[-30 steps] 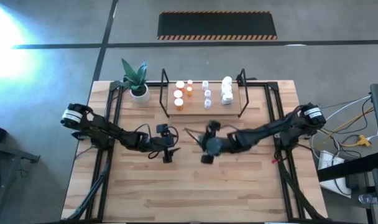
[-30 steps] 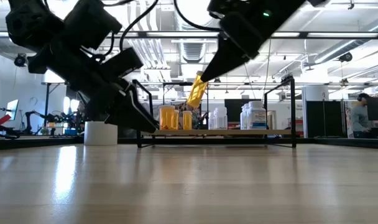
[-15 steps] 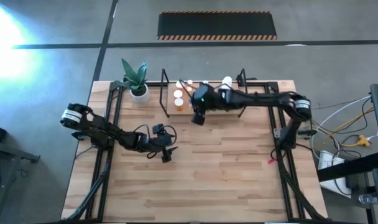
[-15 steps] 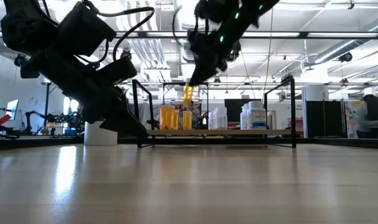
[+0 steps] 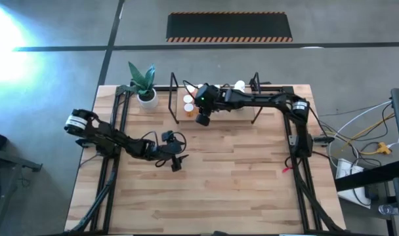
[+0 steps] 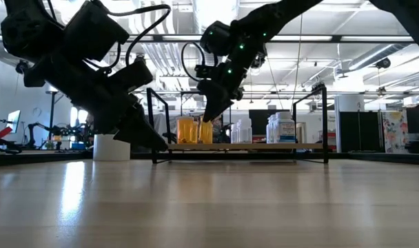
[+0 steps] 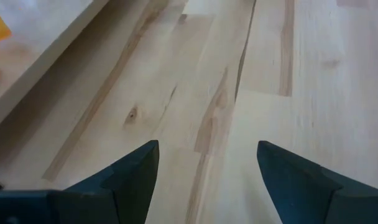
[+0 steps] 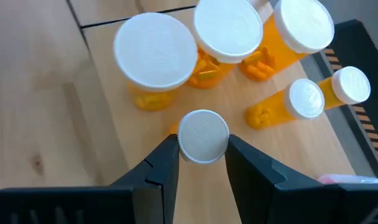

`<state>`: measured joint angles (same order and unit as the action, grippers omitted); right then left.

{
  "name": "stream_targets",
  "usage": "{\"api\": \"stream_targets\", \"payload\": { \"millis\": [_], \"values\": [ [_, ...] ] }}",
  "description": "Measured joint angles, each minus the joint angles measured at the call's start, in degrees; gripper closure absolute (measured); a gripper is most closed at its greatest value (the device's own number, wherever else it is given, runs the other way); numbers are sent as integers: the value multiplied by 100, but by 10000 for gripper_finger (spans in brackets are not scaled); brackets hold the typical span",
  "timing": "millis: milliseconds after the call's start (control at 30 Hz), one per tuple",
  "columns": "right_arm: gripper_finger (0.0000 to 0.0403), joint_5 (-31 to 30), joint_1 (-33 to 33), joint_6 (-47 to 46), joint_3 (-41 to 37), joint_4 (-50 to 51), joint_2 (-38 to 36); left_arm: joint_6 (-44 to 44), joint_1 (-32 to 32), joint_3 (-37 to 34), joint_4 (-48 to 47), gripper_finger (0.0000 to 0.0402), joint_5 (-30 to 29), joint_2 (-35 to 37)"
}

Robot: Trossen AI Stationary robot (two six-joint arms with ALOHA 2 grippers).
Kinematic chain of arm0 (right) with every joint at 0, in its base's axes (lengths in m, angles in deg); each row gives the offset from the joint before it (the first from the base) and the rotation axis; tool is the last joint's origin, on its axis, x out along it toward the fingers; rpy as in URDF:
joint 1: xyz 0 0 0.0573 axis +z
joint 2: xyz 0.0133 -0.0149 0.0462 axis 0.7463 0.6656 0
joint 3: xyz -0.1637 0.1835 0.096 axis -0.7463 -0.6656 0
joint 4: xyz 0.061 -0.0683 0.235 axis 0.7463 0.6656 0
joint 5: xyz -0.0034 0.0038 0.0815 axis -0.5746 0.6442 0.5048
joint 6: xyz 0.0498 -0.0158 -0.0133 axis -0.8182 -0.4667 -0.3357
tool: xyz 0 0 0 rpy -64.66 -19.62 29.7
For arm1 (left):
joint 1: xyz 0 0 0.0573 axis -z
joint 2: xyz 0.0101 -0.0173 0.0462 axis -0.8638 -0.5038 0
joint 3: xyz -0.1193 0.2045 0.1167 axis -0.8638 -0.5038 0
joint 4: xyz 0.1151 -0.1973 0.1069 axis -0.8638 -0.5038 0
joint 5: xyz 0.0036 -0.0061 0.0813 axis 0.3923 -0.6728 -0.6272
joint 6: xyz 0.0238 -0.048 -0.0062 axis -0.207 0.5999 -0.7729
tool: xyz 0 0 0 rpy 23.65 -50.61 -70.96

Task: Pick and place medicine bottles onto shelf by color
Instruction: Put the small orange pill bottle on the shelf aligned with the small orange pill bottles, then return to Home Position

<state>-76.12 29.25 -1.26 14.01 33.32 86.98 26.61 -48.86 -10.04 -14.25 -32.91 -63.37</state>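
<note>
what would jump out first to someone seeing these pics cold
The right hand reaching over the shelf at the table's far edge, shut on a white-capped bottle beside a cluster of orange bottles. Next, the left hand, open and empty low over the bare table nearer the middle. A potted plant stands just left of the shelf.

Potted plant (image 5: 144,85), probably artificial

The whole table (image 5: 206,190) is being viewed from straight overhead; it is being viewed level across by the low camera. The shelf (image 5: 216,113) is being shared by both, and seen close by the right wrist camera
</note>
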Motion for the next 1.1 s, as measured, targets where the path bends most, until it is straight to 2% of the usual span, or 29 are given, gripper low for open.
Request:
{"api": "stream_targets", "payload": {
  "millis": [400,567,1100],
  "values": [
    [294,-25,-227,49,363,102,339,7,11,7,319,146,10,-307],
    [292,-444,-241,239,479,144,424,7,20,7,359,146,26,-307],
    [215,-454,-241,557,497,215,302,8,39,7,410,146,26,-307]
  ]
}}
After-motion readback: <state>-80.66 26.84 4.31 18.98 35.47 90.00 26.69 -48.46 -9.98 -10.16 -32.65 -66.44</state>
